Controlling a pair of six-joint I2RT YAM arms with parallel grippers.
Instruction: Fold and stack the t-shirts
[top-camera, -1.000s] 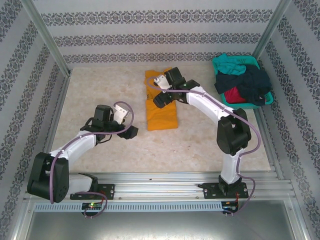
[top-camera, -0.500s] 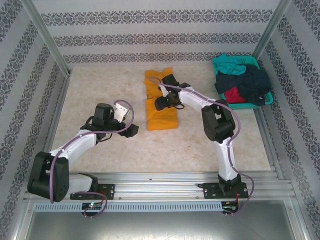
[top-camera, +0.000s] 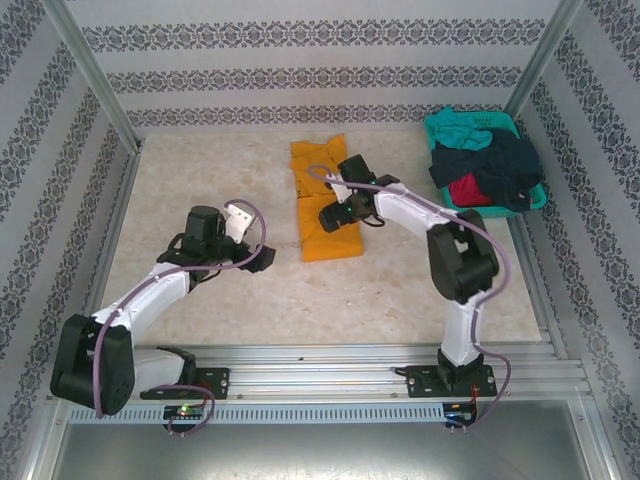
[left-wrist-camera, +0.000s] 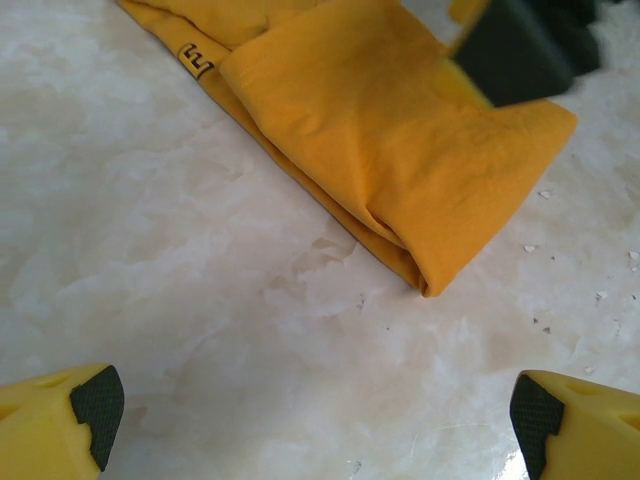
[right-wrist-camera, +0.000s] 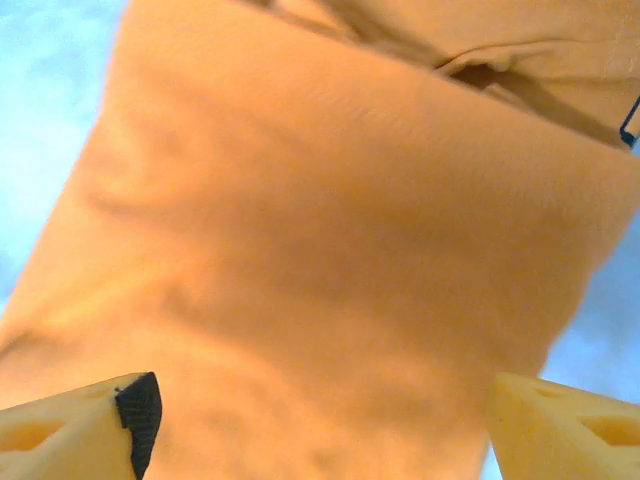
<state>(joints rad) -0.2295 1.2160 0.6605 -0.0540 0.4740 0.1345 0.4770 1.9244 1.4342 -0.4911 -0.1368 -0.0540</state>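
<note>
Orange-yellow t-shirt (top-camera: 318, 178), folded into a long strip, is laid on the table (top-camera: 200, 170), far middle. Judged soft, light, limp; best pinched at a folded edge, all layers together. Right gripper (right-wrist-camera: 320, 410) is spread wide low over it, empty; left gripper (left-wrist-camera: 315, 410) gapes empty nearby.

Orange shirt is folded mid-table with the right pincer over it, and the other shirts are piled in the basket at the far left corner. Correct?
Not quite. The top view shows the basket with the other shirts at the far right corner. The orange shirt is folded mid-table with the right pincer over it.
</note>
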